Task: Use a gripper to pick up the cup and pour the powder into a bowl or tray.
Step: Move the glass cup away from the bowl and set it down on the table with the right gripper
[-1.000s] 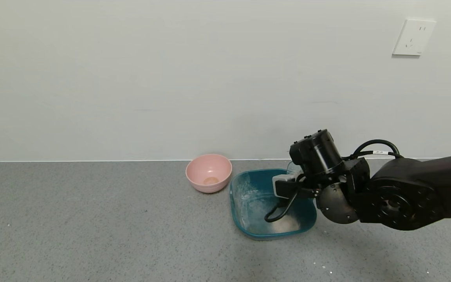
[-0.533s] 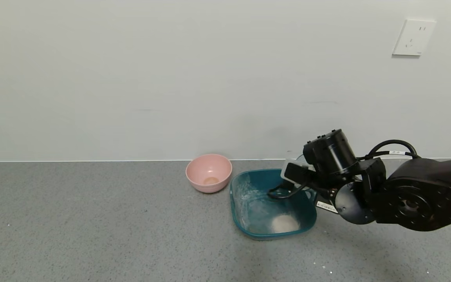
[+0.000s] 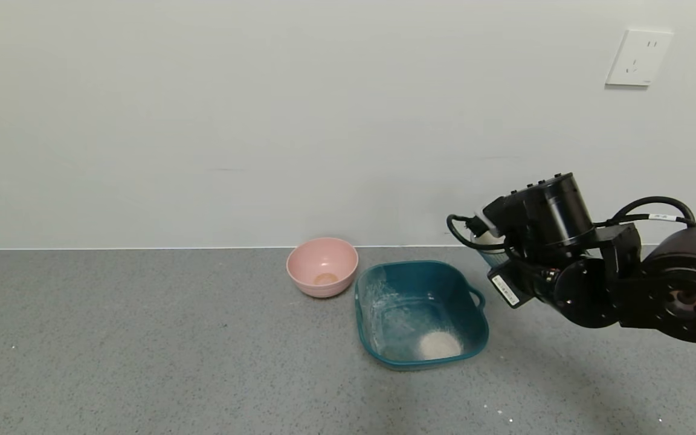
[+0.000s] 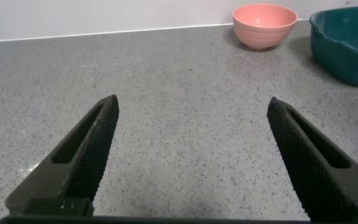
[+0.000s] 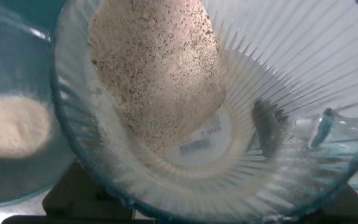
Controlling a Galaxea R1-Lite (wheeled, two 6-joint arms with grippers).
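Note:
My right gripper is shut on the cup, which it holds in the air just right of the teal basin; the black wrist hides most of it. In the right wrist view the ribbed translucent cup fills the frame, open mouth towards the camera, with a barcode sticker on it. A beige speckled patch shows inside it; I cannot tell whether that is powder. A pale mound of powder lies in the basin's near right corner, also showing in the right wrist view. My left gripper is open and empty, well above the counter.
A pink bowl with a little beige residue stands just left of the basin, near the back wall; it also shows in the left wrist view, with the basin beside it. A wall socket is at the upper right.
My right arm has moved right and up, off the basin, with the wrist turning and the cup still held. The powder mound in the basin is still in view.

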